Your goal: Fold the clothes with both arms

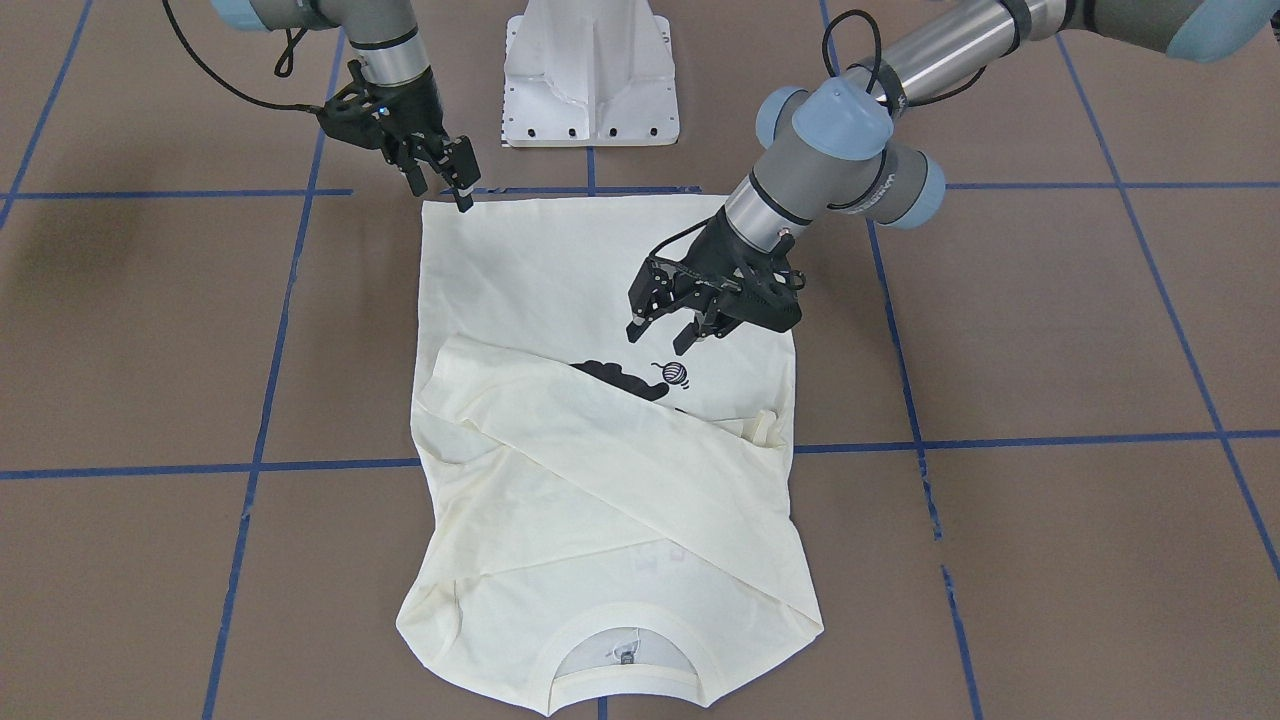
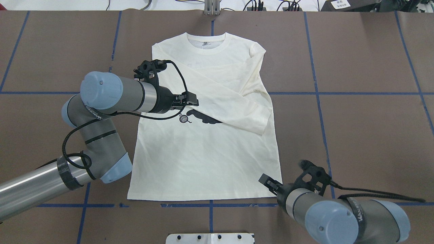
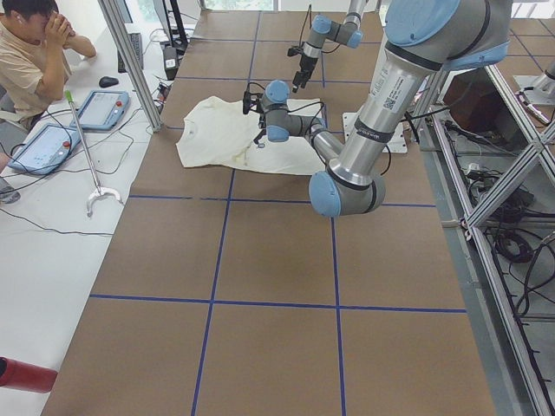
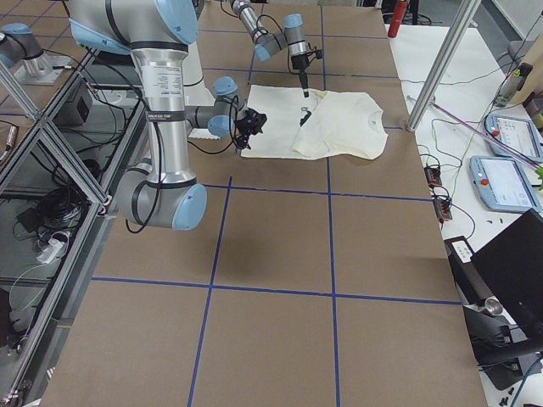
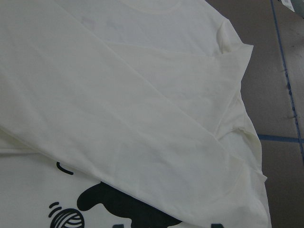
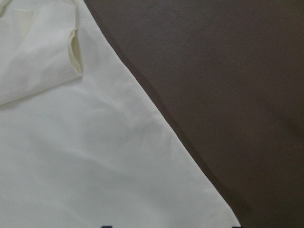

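The cream long-sleeved T-shirt (image 1: 540, 270) lies flat on the brown table, print side up, its collar away from the robot. Both sleeves are folded across the chest and cover most of the black cat print; the yarn ball (image 1: 672, 373) still shows. My left gripper (image 1: 663, 332) is open and empty, hovering over the shirt's middle just beside the yarn ball (image 2: 183, 118). My right gripper (image 1: 441, 188) is open and empty, just above the hem corner nearest the robot on its right side (image 2: 276, 189). The left wrist view shows the folded sleeve (image 5: 142, 118); the right wrist view shows the shirt's edge (image 6: 71, 156).
The white pedestal base (image 1: 590, 75) stands at the robot's side of the table. Blue tape lines (image 1: 1000, 440) grid the brown surface. In the exterior left view an operator (image 3: 30, 52) sits beyond the table's far side with tablets and a metal post (image 3: 130, 61).
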`<state>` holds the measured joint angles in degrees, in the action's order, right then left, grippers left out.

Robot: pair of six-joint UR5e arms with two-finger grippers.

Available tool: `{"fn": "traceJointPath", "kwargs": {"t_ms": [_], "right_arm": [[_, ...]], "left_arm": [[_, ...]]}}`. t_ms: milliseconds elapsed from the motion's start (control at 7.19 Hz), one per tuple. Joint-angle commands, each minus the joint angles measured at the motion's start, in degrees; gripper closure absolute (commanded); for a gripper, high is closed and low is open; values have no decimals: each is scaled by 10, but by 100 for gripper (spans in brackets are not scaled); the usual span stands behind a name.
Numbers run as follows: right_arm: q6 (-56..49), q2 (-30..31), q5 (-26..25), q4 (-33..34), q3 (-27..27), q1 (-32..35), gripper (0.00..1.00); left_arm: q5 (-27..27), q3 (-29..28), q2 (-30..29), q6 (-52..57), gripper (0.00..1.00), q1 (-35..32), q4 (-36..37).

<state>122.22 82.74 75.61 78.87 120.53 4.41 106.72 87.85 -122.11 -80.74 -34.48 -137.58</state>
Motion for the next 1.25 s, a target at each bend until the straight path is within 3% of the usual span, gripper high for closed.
{"fn": "traceJointPath", "kwargs": {"t_ms": [0, 835, 974, 1113], "right_arm": [[41, 5, -24, 38, 1, -35, 23], [40, 2, -26, 45, -20, -27, 39], [39, 0, -26, 62, -20, -22, 50], [39, -2, -26, 66, -18, -19, 90]], "left_arm": [[-2, 1, 2, -1, 30, -2, 3], [-3, 0, 3, -1, 30, -2, 0], [-3, 0, 3, -1, 30, -2, -1], [-3, 0, 3, -1, 30, -2, 0]]}}
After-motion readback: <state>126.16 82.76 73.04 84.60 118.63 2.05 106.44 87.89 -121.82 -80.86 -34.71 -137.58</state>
